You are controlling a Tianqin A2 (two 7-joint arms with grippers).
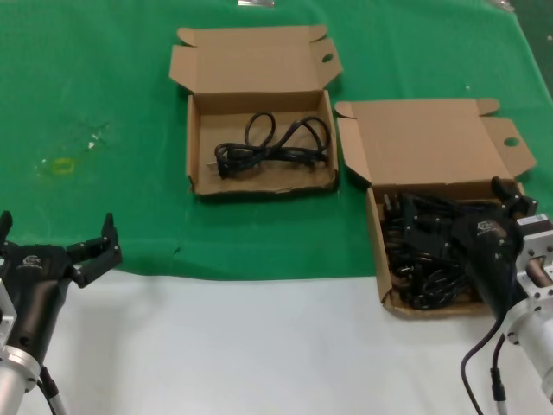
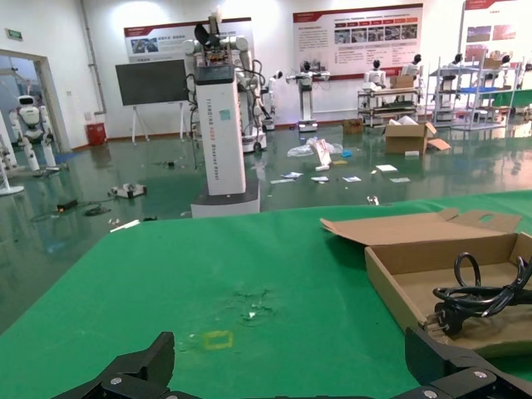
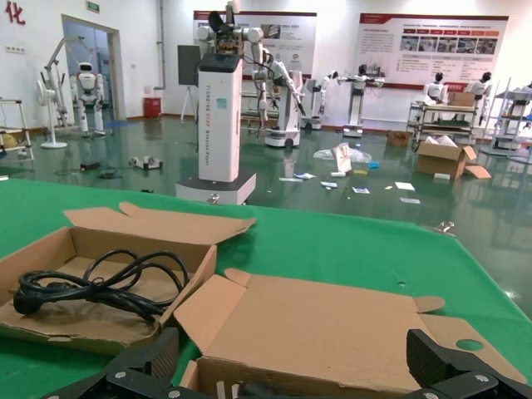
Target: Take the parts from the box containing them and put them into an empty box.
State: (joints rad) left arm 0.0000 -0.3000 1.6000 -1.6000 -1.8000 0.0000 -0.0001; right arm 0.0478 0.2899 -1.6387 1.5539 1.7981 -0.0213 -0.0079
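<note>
Right gripper [image 1: 505,203] hangs spread open directly over the tangled cords [image 1: 423,251] in the full box [image 1: 432,147] by the table's right edge. One cord [image 1: 272,143] lies in the far box [image 1: 199,147]. Left gripper [image 1: 56,242] waits open, front-left.

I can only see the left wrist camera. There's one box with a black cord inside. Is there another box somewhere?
Observer: Yes. A second box sits to the right of the box you see, and it's piled with black cords.
Child: Where's the other hand?
Observer: The right hand is right over that pile, open.
Child: And where's my hand?
Observer: The left hand hangs open over the white table, just off the near edge of the green mat.
</note>
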